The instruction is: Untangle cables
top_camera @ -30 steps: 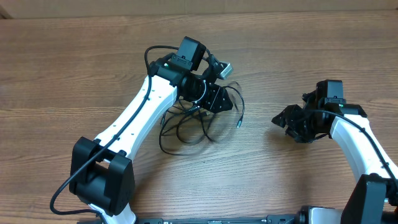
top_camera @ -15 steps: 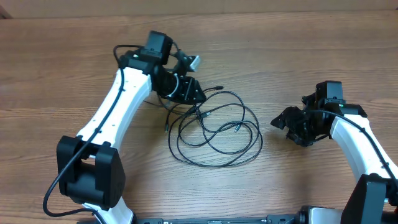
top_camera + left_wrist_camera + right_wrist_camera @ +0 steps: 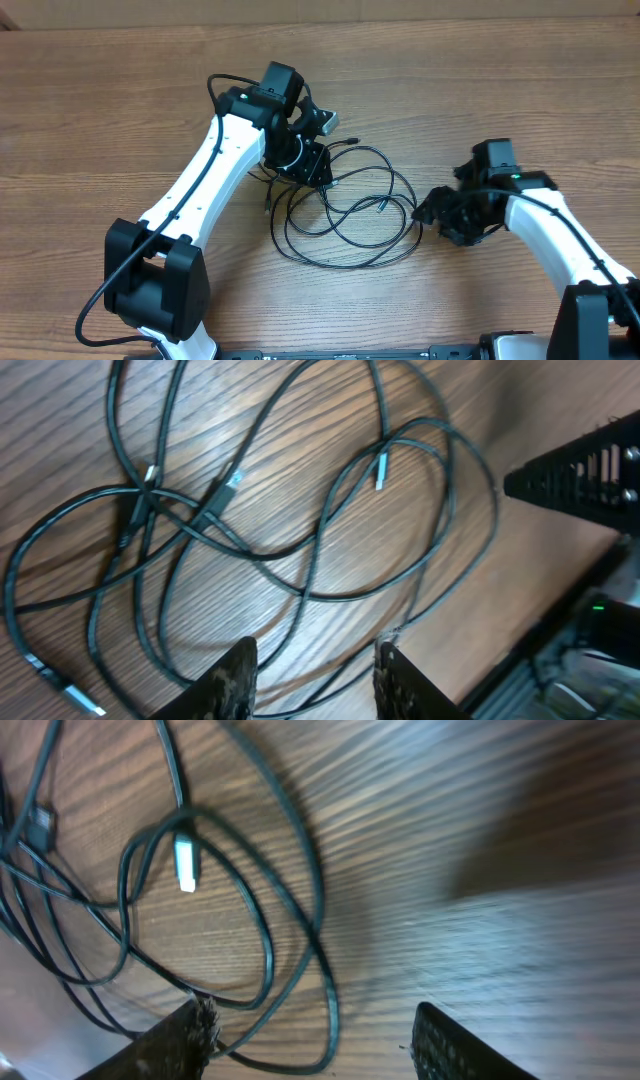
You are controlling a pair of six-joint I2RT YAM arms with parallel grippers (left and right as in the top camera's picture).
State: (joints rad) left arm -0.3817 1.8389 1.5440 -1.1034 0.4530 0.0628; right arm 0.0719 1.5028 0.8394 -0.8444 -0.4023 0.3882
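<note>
The cables [image 3: 350, 215] are thin black cords in loose overlapping loops on the wooden table between the two arms. They fill the left wrist view [image 3: 300, 540], where a silvery plug tip [image 3: 380, 470] shows. My left gripper [image 3: 318, 170] hangs over the upper left of the loops. Its jaws are open [image 3: 315, 685] with cords lying below them. My right gripper [image 3: 425, 212] is at the right edge of the loops. It is open [image 3: 310, 1045] with a cable loop [image 3: 325, 970] on the table between its fingers. A light plug tip [image 3: 185, 865] lies nearby.
The wooden table [image 3: 100, 120] runs to a far edge at the top of the overhead view. The left arm's own thicker black wire [image 3: 225, 85] loops behind its wrist. My right gripper [image 3: 590, 470] shows at the right of the left wrist view.
The cables went from a bunch under my left gripper to wide loops. My left gripper swung left, then part way back right. My right gripper moved left to the loops' edge.
</note>
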